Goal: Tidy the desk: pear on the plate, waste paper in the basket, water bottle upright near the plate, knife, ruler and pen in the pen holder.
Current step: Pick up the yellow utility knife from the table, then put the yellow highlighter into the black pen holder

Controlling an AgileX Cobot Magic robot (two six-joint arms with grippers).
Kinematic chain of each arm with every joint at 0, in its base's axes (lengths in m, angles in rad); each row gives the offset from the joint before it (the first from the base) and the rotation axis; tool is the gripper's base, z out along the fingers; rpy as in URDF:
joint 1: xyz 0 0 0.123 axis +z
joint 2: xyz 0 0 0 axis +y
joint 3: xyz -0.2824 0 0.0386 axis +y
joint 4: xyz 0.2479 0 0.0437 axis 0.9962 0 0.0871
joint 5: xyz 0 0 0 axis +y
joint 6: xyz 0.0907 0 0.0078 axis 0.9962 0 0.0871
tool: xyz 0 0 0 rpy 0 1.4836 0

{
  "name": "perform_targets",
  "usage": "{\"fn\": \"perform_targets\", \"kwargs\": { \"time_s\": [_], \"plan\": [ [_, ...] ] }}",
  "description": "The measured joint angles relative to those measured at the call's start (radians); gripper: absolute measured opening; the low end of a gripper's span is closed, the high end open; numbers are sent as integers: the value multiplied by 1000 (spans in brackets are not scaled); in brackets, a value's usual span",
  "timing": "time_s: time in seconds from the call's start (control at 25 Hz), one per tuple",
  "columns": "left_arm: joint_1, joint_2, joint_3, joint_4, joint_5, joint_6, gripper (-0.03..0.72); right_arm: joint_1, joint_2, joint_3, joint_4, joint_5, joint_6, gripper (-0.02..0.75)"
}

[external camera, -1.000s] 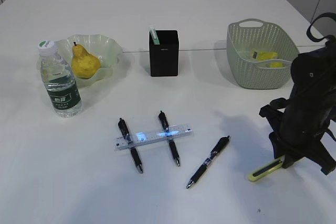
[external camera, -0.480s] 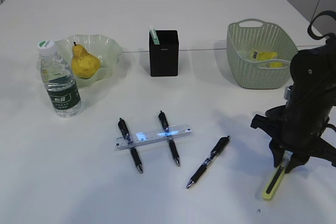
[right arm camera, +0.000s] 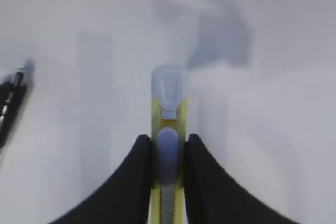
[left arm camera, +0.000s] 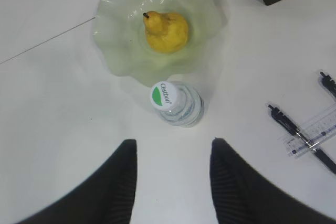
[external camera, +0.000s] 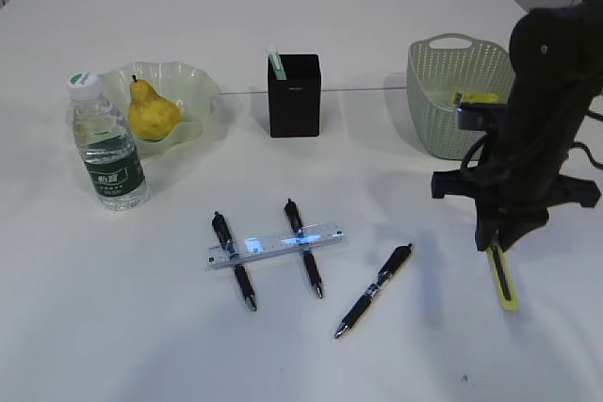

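The right gripper [right arm camera: 167, 148] has its jaws clamped on the yellow utility knife [external camera: 503, 281], hanging blade-end down above the counter [external camera: 424, 345] beside the basket [external camera: 448, 101], while the left gripper [left arm camera: 170, 174] hovers with jaws half open and empty above the upright water bottle [left arm camera: 176, 103].

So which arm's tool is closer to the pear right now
Left. The left tool hangs open above the desk just short of the water bottle, with the pear on the plate right behind it. The right tool is across the desk, holding the knife.
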Motion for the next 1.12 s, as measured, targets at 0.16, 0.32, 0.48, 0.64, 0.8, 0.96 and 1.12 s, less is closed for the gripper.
{"fn": "perform_targets", "kwargs": {
  "time_s": [0.16,0.32,0.48,0.64,0.8,0.96,1.12],
  "plan": [
    [0,0,0,0,0,0,321,0,0,-139,14,71,-182,151],
    [0,0,0,0,0,0,321,0,4,-283,17,72,-257,151],
    [0,0,0,0,0,0,321,0,10,-397,17,-19,-268,151],
    [0,0,0,0,0,-1,321,0,12,-459,18,-135,-312,151],
    [0,0,0,0,0,-1,320,0,13,-474,20,-249,-367,151],
    [0,0,0,0,0,-1,307,3,16,-474,20,-355,-393,151],
    [0,0,0,0,0,-1,305,9,17,-474,20,-466,-407,151]
  ]
}}
